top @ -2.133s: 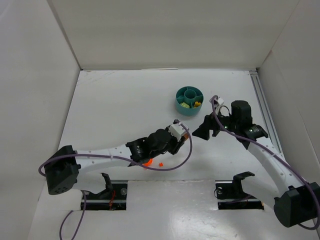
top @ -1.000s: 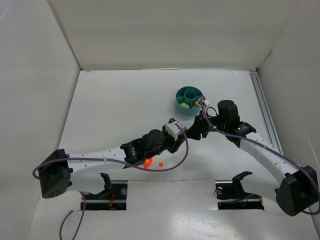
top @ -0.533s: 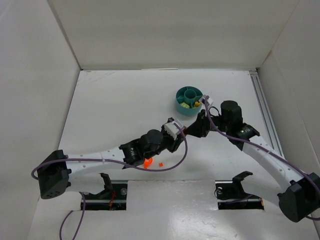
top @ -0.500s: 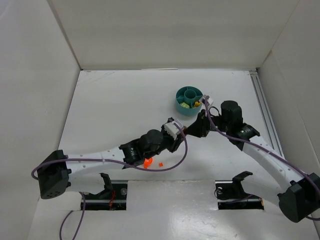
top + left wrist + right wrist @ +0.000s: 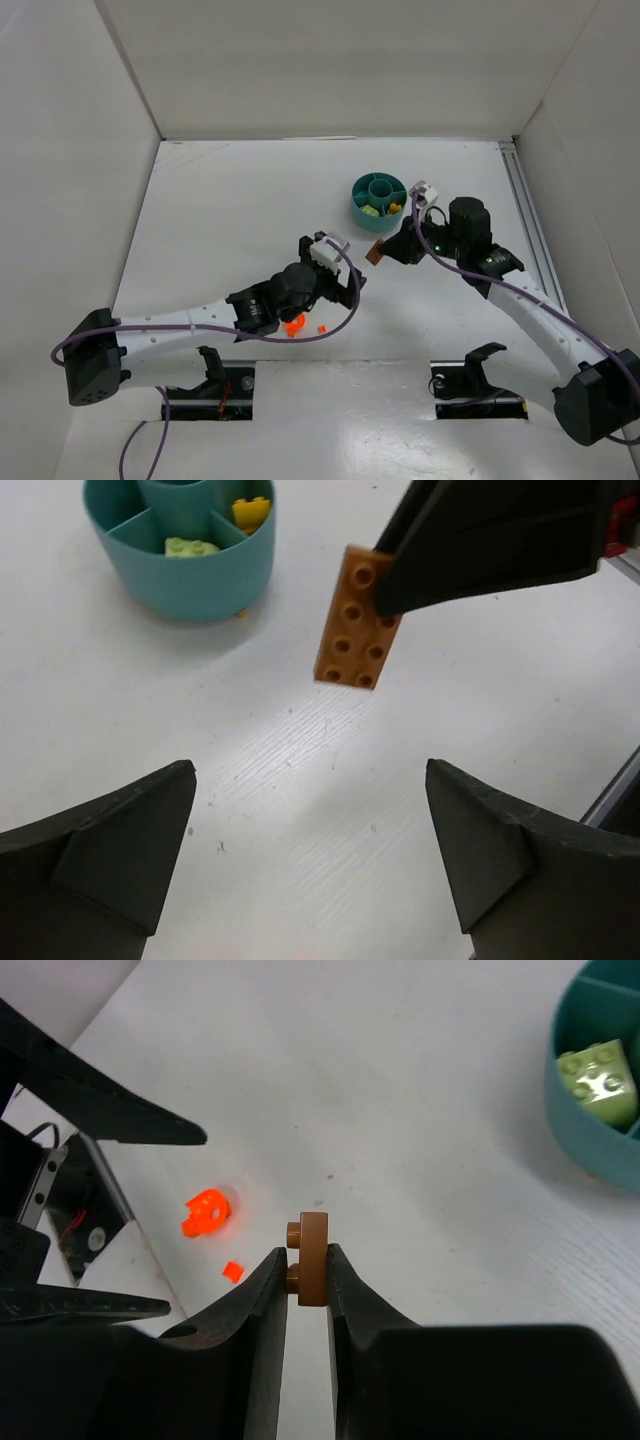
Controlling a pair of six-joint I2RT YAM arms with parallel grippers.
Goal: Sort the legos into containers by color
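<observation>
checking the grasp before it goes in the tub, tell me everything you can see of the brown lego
The brown lego is a thin flat plate of glossy orange-brown plastic, two studs wide and about four long. The right gripper pinches one short end, one finger on the studded face, one on the underside; the rest sticks out free. It seems lifted off the white table, near the teal tub but not touching it.
</observation>
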